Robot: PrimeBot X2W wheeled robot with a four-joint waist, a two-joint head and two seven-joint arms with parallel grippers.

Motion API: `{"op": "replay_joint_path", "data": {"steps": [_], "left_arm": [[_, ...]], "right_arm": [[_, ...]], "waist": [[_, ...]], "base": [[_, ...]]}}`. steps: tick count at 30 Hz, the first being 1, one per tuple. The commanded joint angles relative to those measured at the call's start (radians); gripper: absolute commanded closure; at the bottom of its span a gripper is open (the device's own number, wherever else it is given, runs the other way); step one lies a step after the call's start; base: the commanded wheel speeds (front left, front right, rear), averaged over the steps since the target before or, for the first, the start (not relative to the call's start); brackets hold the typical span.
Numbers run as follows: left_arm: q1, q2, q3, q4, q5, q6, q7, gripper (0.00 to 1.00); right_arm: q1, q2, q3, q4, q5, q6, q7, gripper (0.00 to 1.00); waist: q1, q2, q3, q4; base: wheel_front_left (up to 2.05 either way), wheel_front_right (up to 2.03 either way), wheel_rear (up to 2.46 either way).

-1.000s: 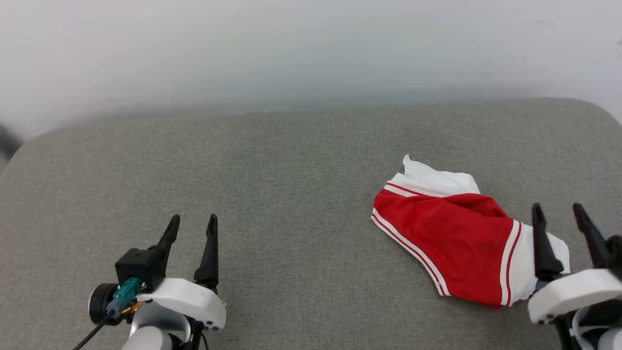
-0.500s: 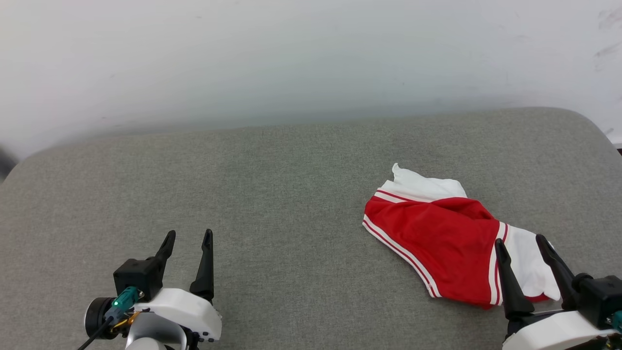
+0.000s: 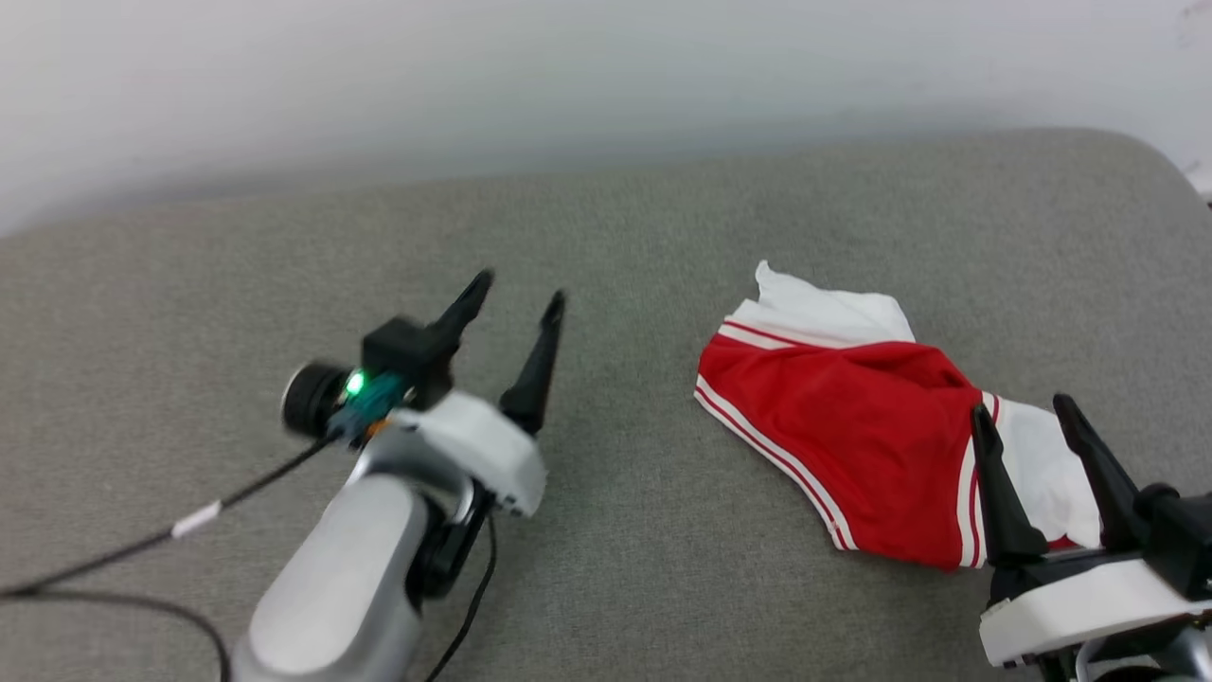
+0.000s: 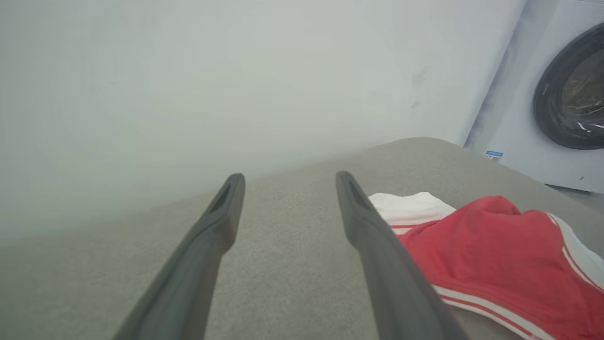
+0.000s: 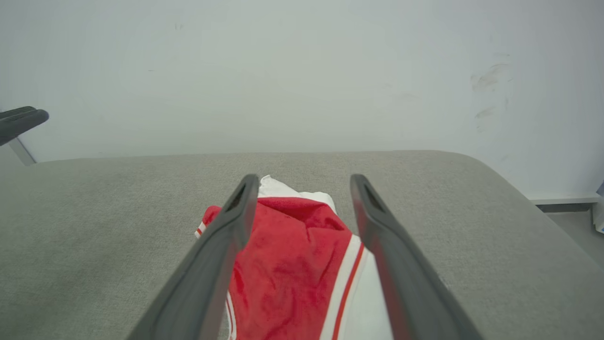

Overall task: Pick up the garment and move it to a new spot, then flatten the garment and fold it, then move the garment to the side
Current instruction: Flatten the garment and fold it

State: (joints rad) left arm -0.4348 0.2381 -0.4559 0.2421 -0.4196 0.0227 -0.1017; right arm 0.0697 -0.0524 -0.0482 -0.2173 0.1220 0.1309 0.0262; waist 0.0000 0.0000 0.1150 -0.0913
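Garment: Your red jersey [image 3: 852, 455] lies bunched in a loose heap. One white sleeve shows at its far end and another at its near right end, and red-and-white striped trim runs along its edges.
Surface: A grey padded surface [image 3: 615, 237] lies under the garment and spreads out on all sides of it.
Right gripper: Your right gripper [image 3: 1021, 407] sits at the garment's near right end. Its two dark fingers are spread wide over the white sleeve and hold nothing. They do not touch the cloth.
Left gripper: Your left gripper [image 3: 520, 288] is well apart, to the garment's left. Its fingers are spread wide and empty, angled toward the garment's far end.
Cable: A black cable [image 3: 246, 488] trails from the left wrist, away from the garment.
Wall: A pale wall [image 3: 568, 66] stands behind the garment.
Washing machine: A washing machine [image 4: 571, 94] stands beyond the garment's far right.
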Motion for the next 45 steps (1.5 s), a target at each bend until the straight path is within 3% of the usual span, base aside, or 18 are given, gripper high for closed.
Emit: {"op": "replay_joint_path", "data": {"steps": [1, 12, 21, 34, 35, 36, 37, 38, 45], "left_arm": [[-0.062, -0.013, -0.018, 0.026, 0.011, -0.019, 0.021, 0.0], [-0.453, -0.112, -0.159, 0.304, 0.014, -0.137, 0.242, 0.0], [-0.604, -0.134, -0.308, 0.524, -0.062, -0.153, 0.46, 0.0], [-0.612, -0.083, -0.55, 0.7, -0.29, -0.153, 0.759, 0.0], [-0.607, -0.083, -0.563, 0.702, -0.307, -0.154, 0.778, 0.14], [-0.605, -0.083, -0.574, 0.7, -0.32, -0.155, 0.788, 0.56], [-0.608, -0.083, -0.583, 0.694, -0.331, -0.155, 0.782, 0.64], [-0.613, -0.081, -0.593, 0.692, -0.338, -0.155, 0.773, 1.0], [-0.687, -0.069, -0.617, 0.649, -0.357, -0.153, 0.635, 1.0]], "right_arm": [[-0.027, 0.003, 0.008, -0.005, -0.009, 0.0, -0.007, 0.0], [-0.089, 0.003, 0.025, -0.002, 0.0, 0.0, -0.027, 0.0], [-0.115, 0.003, 0.046, 0.029, 0.03, 0.0, -0.058, 0.0], [-0.117, 0.003, 0.051, 0.103, 0.088, 0.0, -0.126, 0.0], [-0.119, 0.003, 0.052, 0.107, 0.09, 0.0, -0.129, 0.0], [-0.122, 0.003, 0.052, 0.108, 0.091, 0.0, -0.133, 0.0], [-0.127, 0.003, 0.053, 0.109, 0.092, 0.0, -0.135, 0.0], [-0.131, 0.003, 0.053, 0.11, 0.094, 0.0, -0.139, 0.0], [-0.138, 0.003, 0.043, 0.11, 0.081, 0.0, -0.136, 0.0]], "waist": [[0.0, 0.0, 0.055, -0.024], [0.0, 0.0, 0.191, -0.102], [0.0, 0.0, 0.257, -0.162], [0.0, 0.0, 0.318, -0.238], [0.0, 0.0, 0.32, -0.242], [0.0, 0.0, 0.322, -0.245], [0.0, 0.0, 0.324, -0.247], [0.0, 0.0, 0.324, -0.249], [0.0, 0.0, 0.298, -0.222]], "base": [[0.0, 0.0, 0.0], [0.0, 0.0, 0.0], [0.0, 0.0, 0.0], [0.0, 0.0, 0.0], [0.0, 0.0, 0.0], [0.0, 0.0, 0.0], [0.0, 0.0, 0.0], [0.0, 0.0, 0.0], [0.0, 0.0, 0.0]]}}
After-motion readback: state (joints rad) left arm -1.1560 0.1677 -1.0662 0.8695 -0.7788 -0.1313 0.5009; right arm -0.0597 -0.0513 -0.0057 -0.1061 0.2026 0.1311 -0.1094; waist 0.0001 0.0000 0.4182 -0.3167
